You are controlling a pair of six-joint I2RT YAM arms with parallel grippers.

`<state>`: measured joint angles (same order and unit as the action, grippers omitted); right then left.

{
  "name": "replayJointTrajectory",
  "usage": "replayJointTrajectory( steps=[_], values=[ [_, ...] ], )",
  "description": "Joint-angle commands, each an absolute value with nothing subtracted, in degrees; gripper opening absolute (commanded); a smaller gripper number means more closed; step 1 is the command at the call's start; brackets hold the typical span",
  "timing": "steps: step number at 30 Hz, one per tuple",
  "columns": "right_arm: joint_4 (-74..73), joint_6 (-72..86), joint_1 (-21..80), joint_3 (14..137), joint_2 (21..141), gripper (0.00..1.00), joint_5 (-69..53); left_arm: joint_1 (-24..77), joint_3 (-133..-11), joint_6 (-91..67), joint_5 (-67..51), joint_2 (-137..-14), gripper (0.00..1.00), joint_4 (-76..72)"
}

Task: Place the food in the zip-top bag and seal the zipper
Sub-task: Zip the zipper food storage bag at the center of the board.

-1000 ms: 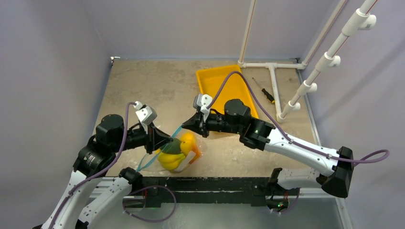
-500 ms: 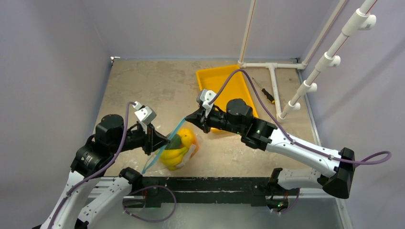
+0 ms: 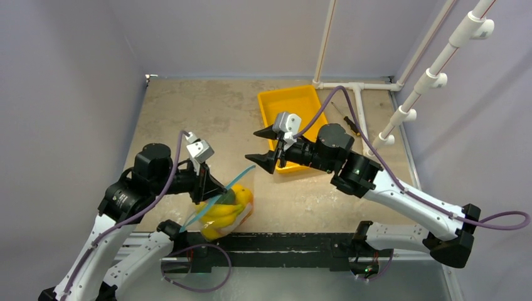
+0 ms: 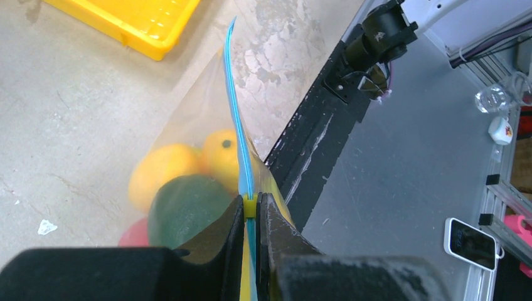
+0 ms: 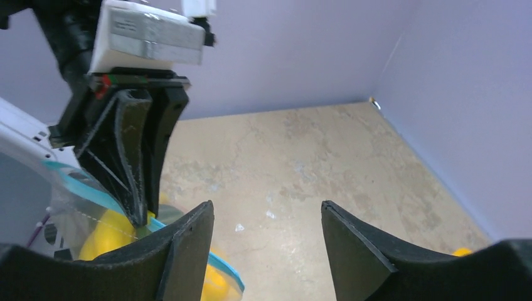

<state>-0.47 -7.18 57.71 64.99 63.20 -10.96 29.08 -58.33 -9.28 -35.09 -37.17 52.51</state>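
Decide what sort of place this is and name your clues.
Probably a robotics lab test cell: a left arm and a right arm bolted to a table, plain walls closing it in, and a white pipe frame.

**Layout of the counter (image 3: pixel 207 113), seen from above.** The zip-top bag (image 3: pixel 243 185) is placed near-left, at the counter's near edge, with the food (image 3: pixel 223 216) contained in it. The zipper (image 4: pixel 235 119) is carried along the bag's top and is pinched near its middle by the left hand (image 4: pixel 250 207) — the remainder extends toward the near left and the far right. The tray (image 3: pixel 300 100) is set farther back and to the right, well apart from the bag. The right hand (image 3: pixel 252 145) is located between bag and tray, beside the tray's near-left corner. A pipe frame (image 3: pixel 359 103) is found right of the tray.
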Motion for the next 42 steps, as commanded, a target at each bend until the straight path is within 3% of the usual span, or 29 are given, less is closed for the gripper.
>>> replayJointTrajectory(
  steps=[1,9,25,37,42],
  values=[
    [-3.4,-12.1,57.6,69.9,62.7,0.68,-17.1,29.4,-62.4,-7.2,-39.9,-38.2,0.0,50.0],
    [-10.4,-16.4,57.7,73.8,67.4,0.74,-22.9,30.0,-64.1,-6.2,-41.1,-41.1,0.0,50.8],
    [-11.7,-19.0,57.9,70.2,70.6,0.72,-30.7,31.0,-66.4,-5.2,-40.6,-43.2,0.0,51.5],
    [-12.4,-17.5,61.4,69.4,75.7,0.66,-29.9,31.2,-67.3,-5.1,-40.4,-44.5,0.0,51.3],
    [-13.0,-17.2,62.2,68.9,76.2,0.54,-29.8,31.2,-66.9,-5.3,-40.3,-44.5,0.0,50.5]
  ],
)
